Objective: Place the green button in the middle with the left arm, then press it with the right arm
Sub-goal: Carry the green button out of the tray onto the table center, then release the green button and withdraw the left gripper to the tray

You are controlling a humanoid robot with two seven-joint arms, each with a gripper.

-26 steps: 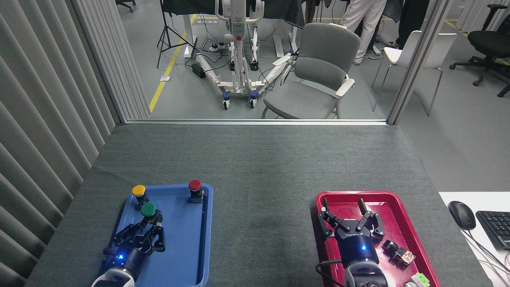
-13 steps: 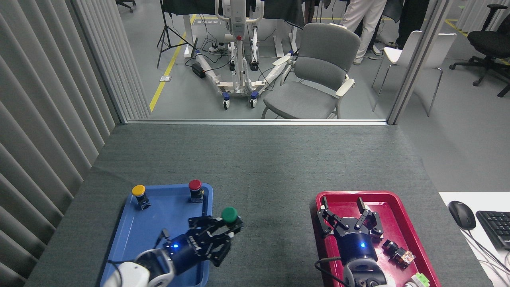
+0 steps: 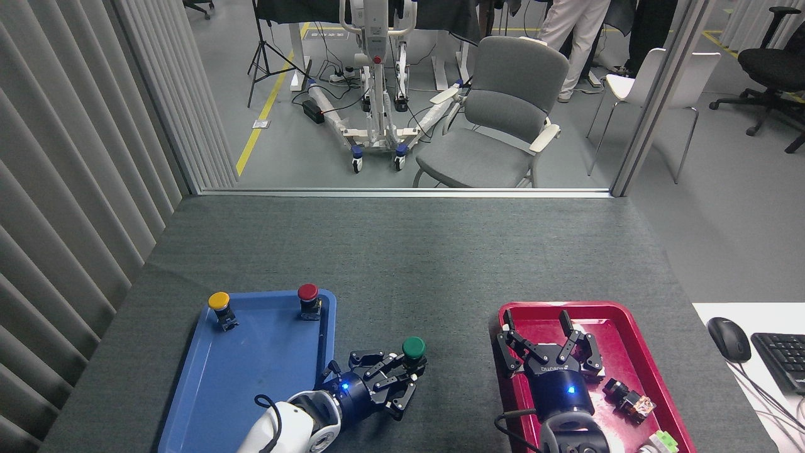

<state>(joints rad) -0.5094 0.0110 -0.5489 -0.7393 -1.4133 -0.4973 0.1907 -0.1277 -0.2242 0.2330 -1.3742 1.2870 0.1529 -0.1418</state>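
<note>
The green button (image 3: 413,347) has a round dark-green cap and is held in the fingertips of my left gripper (image 3: 405,370), which is shut on its body. It hangs over the bare dark grey mat, the middle (image 3: 434,296), between the two trays. My left arm reaches in from the lower left on a white wrist. My right gripper (image 3: 546,338) stays over the red tray (image 3: 629,352), fingers spread open, holding nothing.
A blue tray (image 3: 251,377) at the left holds a yellow button (image 3: 219,301) and a red button (image 3: 307,292) at its far end. Small parts (image 3: 629,400) lie in the red tray. A mouse (image 3: 728,338) and keyboard (image 3: 783,358) sit at the right.
My left gripper has carried the green button out of the blue tray and to the right, onto the space over the middle mat. My right gripper has barely shifted.
</note>
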